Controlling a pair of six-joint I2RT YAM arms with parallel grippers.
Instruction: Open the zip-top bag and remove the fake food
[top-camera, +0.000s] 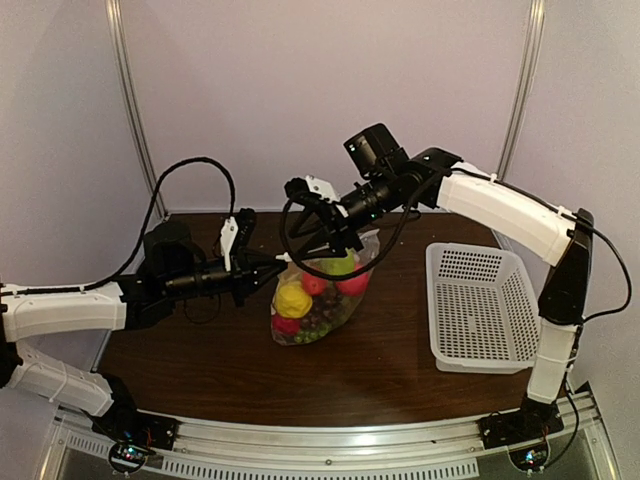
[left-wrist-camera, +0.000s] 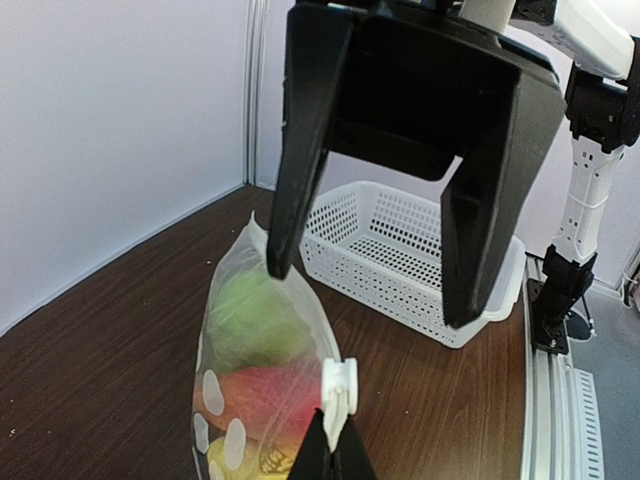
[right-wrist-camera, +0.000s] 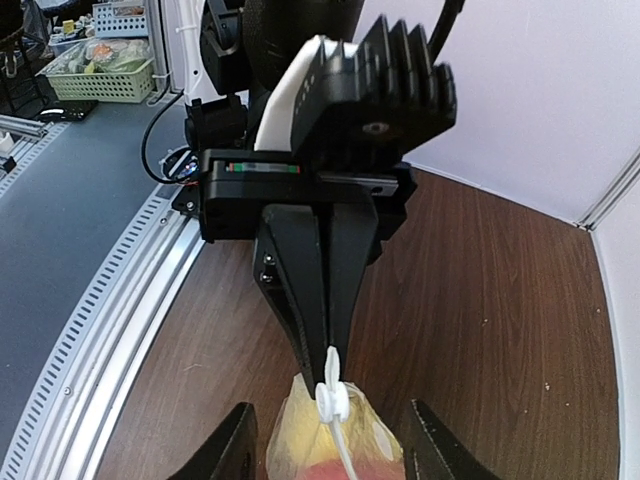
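The zip-top bag (top-camera: 322, 298) stands on the dark wooden table, clear with white dots, full of the fake food: a yellow lemon (top-camera: 292, 298), a green fruit (top-camera: 340, 265), red fruits (top-camera: 350, 284) and grapes (top-camera: 320, 320). My left gripper (top-camera: 277, 264) is shut on the bag's white zipper slider (left-wrist-camera: 338, 386), as the right wrist view (right-wrist-camera: 331, 396) also shows. My right gripper (top-camera: 338, 243) is open and straddles the bag's top from the far side. In the left wrist view one of its fingertips (left-wrist-camera: 280, 262) overlaps the bag's top edge.
A white perforated basket (top-camera: 482, 300) stands at the right of the table and shows behind the bag in the left wrist view (left-wrist-camera: 400, 250). Light walls with metal posts close the back and sides. A metal rail runs along the near edge.
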